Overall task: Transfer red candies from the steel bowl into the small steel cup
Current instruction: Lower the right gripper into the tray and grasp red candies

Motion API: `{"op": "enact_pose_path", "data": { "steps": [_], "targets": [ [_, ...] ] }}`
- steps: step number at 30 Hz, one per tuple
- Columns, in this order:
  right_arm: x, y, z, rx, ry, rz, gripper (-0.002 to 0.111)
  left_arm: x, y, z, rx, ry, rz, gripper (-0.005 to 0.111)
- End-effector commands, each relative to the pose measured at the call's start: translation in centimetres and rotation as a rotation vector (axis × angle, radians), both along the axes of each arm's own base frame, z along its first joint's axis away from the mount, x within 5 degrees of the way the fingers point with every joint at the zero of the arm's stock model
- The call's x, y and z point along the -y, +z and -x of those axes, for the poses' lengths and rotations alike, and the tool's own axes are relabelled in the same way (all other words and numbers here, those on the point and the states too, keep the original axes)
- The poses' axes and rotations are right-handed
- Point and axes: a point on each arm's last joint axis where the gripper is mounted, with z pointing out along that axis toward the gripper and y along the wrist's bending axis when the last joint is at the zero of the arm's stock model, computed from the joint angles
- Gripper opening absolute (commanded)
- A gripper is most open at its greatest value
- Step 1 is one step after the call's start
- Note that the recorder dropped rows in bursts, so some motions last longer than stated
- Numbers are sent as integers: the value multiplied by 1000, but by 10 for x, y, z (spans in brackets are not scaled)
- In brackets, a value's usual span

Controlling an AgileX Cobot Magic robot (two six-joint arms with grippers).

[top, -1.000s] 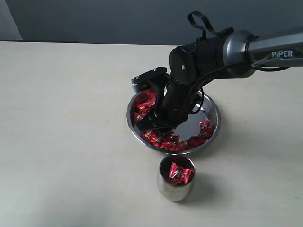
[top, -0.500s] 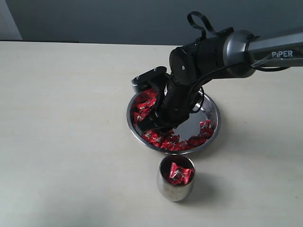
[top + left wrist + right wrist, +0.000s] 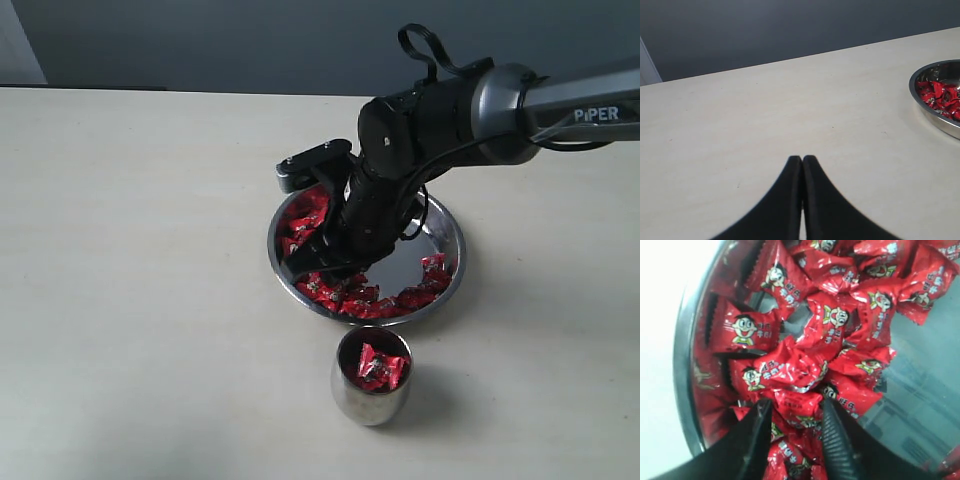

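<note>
Exterior, right gripper (image 3: 318, 262): you have it reaching down into the left part of the steel bowl (image 3: 450, 262), its tips among the red candies (image 3: 350, 298).
Exterior, steel bowl: it sits on the tabletop (image 3: 150, 250). The candies are heaped along its left side and the side toward the cup, and the middle and back right are bare and shiny.
Exterior, small steel cup (image 3: 370, 405): it stands upright just beside the bowl, not touching it, with a few red candies inside.
Left wrist, left gripper (image 3: 802, 165): your fingers (image 3: 785, 200) are clenched together with nothing between them, over bare tabletop. The bowl with its candies shows at the edge of this view, well apart from them.
Right wrist, right gripper: your fingers stand apart, released, with their tips down in the pile. A candy lies in the gap between them, and you cannot tell whether either finger touches it.
</note>
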Motion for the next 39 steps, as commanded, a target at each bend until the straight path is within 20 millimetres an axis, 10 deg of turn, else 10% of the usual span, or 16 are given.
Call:
{"op": "enact_pose_path", "data": {
  "steps": [1,23,28,39],
  "targets": [
    [0,1,-3,4,-6,-9,34,0,1,0,12,-6,8,0],
    [0,-14,-3,-23,-5,18,27,0,1,0,12,-6,8,0],
    [-1,-12,-5,-4,-6,6,9,0,1,0,12,-6,8,0],
    [4,29,-2,81,0,-32,-1,0,1,0,12,-6,8,0]
  ]
}}
